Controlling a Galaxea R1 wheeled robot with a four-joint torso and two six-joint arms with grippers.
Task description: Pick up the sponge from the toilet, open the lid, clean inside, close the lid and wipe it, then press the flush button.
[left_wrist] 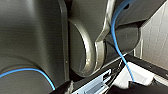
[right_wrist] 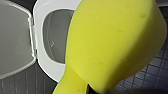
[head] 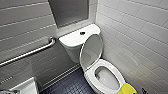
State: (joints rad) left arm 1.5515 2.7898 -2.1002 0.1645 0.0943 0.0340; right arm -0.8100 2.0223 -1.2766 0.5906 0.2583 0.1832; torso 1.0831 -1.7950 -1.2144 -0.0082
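Sponge (head: pixel 126 89) clenched in right claw (right_wrist: pixel 93 90), at near right rim of toilet (head: pixel 88 77); lid (head: pixel 91 50) up, leaning on tank (head: pixel 73 38). Judgement: lower into bowl (head: pixel 108 76), press on inner wall, sweep round

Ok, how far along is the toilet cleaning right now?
Done: the sponge is picked up, held off the toilet at the bowl's front rim, and the lid stands open against the tank. In hand: cleaning inside; the sponge is by the bowl, not visibly in it. Left: closing and wiping the lid, then pressing the flush button.
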